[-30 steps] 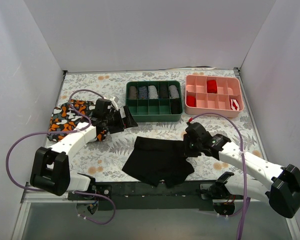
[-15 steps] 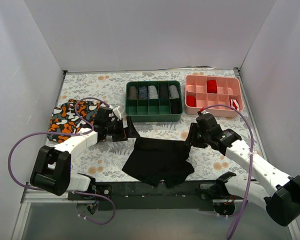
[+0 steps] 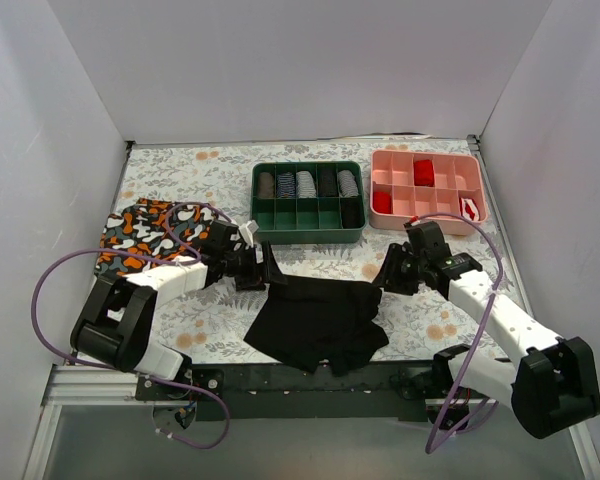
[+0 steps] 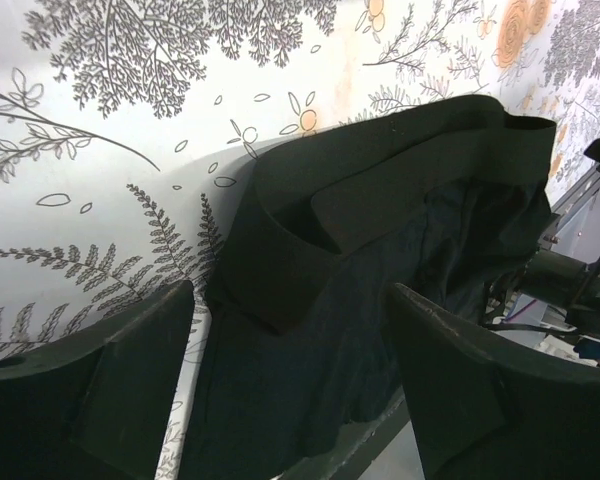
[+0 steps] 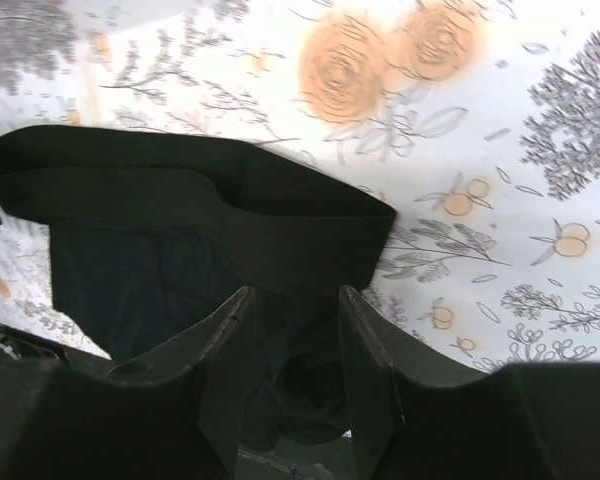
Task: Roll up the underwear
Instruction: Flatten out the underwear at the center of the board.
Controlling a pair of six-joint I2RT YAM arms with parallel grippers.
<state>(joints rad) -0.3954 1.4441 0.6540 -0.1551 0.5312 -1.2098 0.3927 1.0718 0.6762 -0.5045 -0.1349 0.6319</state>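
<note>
Left arm: stretched inward, wrist low; left gripper (image 3: 267,271) fingers spread wide.
Right arm: stretched inward, wrist low; right gripper (image 3: 384,279) fingers parted.

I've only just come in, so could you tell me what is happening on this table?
Two robot arms are working on the black underwear, which lies spread near the front edge of the table. The left gripper and the right gripper sit at opposite ends of its waistband, both open and not clamped on the cloth. The waistband is slightly rumpled, but no roll has formed yet.
</note>
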